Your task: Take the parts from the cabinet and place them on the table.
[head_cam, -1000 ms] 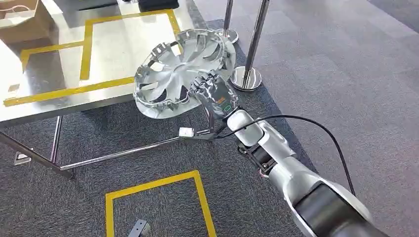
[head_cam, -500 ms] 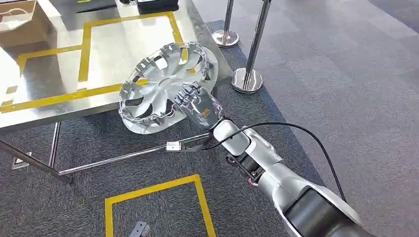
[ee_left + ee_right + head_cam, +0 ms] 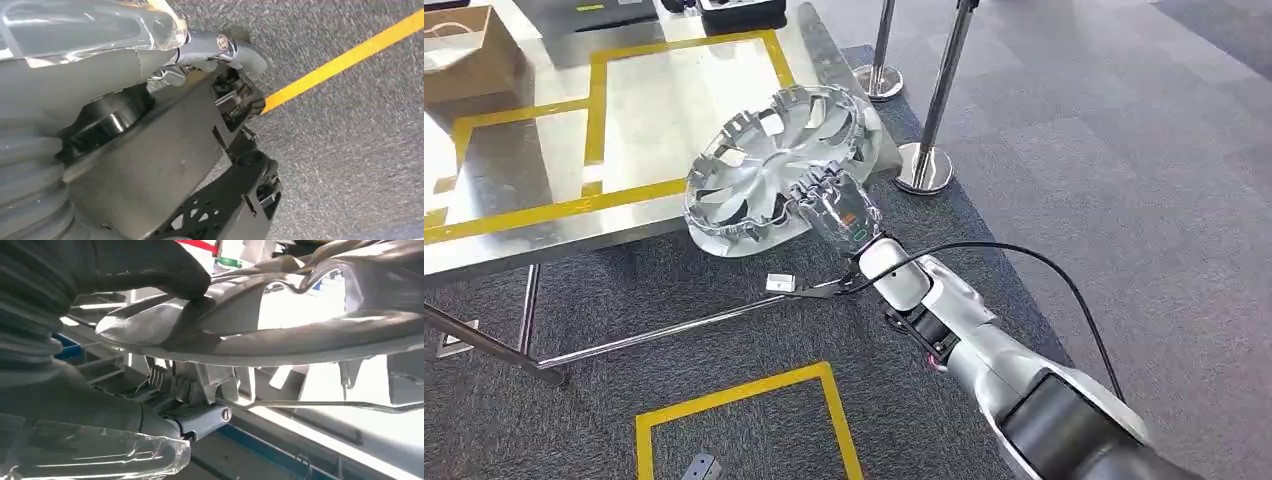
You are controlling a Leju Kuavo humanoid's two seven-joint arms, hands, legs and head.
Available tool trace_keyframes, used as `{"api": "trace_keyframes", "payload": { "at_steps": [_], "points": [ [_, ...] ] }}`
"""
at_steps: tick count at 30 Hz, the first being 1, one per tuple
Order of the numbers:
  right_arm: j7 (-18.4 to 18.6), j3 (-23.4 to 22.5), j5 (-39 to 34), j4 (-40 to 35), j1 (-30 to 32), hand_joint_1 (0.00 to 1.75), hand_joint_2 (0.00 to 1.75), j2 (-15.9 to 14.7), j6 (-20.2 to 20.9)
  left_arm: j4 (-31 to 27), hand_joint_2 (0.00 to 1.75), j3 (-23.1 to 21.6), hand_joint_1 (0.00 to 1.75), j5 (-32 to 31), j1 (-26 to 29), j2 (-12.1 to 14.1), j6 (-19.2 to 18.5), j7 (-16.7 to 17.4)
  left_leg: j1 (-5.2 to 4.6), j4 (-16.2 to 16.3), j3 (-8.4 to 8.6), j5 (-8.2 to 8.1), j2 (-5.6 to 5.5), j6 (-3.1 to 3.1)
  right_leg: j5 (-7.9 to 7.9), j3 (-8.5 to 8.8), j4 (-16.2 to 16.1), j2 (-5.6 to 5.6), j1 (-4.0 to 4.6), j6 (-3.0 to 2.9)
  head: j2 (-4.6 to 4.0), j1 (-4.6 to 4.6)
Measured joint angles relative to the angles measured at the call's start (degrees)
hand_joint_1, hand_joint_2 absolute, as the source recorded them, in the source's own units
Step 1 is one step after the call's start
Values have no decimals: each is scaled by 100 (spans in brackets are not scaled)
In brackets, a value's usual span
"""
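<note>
Silver wheel cover [image 3: 769, 170], one, gripped by right hand [image 3: 839, 208] over table [image 3: 514, 215].

Silver right arm [image 3: 984, 345], black cable [image 3: 1064, 285]; dark grey robot hand [image 3: 839, 210], ribbed cover.

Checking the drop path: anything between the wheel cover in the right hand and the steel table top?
Nothing visible blocks it. The right hand holds the wheel cover tilted over the table's near corner. The taped area beside it is bare; the cardboard box sits at the far side, and the stanchion stands off the table.
</note>
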Motion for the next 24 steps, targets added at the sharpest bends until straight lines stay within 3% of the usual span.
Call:
{"api": "trace_keyframes", "payload": {
  "at_steps": [1,2,4,5,6,7,10,11,12,13,24],
  "points": [
    [61,-2,-13,9,-2,175,175,-46,0,0,175,2,0,-2,-2,2,7,4,10,-7,28,-3,-9,50,-68,-49,129,-15,-8,16,0,18],
    [128,-4,-7,15,-11,175,175,-87,-11,0,175,4,0,-4,-9,4,15,6,6,-7,43,-20,-9,82,-220,-215,450,-24,1,17,0,20],
    [343,-4,39,15,-12,175,175,-166,-64,0,175,4,0,-15,-9,4,17,15,-26,-5,60,-52,-11,133,-621,-785,1487,-24,10,21,0,33],
    [453,-4,48,13,-11,175,175,-203,-94,0,175,4,0,-28,-8,2,20,33,-46,-2,73,-69,-12,158,-721,-1049,1918,-24,12,11,0,33],
    [539,-9,48,2,-8,175,175,-243,-98,0,175,4,0,-35,-8,4,28,44,-66,-2,100,-92,-20,170,-667,-1187,2056,-24,20,-11,0,35],
    [592,-15,48,-9,-7,175,175,-284,-98,0,175,4,0,-39,-8,4,39,48,-83,-2,143,-121,-31,179,-461,-1154,1874,-23,38,-60,0,33],
    [634,-37,50,-76,-13,175,175,-371,-112,0,175,4,0,-44,-10,-11,52,48,-125,-4,282,-221,-48,169,444,-576,348,-24,138,-275,0,39],
    [638,-42,53,-85,-16,175,175,-391,-122,2,175,7,0,-44,-9,-24,52,48,-130,-10,271,-237,-40,153,383,-475,282,-47,161,-323,0,17],
    [640,-44,55,-96,-24,175,175,-398,-133,2,175,11,0,-41,-19,-17,50,55,-147,10,251,-249,-46,138,386,-433,120,-36,171,-277,0,-18],
    [642,-46,55,-123,-22,175,175,-402,-136,2,175,11,0,-44,-17,-20,50,61,-154,30,235,-251,-40,143,381,-433,95,-31,156,-81,0,-7],
    [968,-120,59,-747,16,175,175,-660,-136,2,175,7,0,-61,-25,-4,79,57,-138,-61,264,-230,-15,95,361,-449,97,12,169,-140,0,-4]
  ]
}}
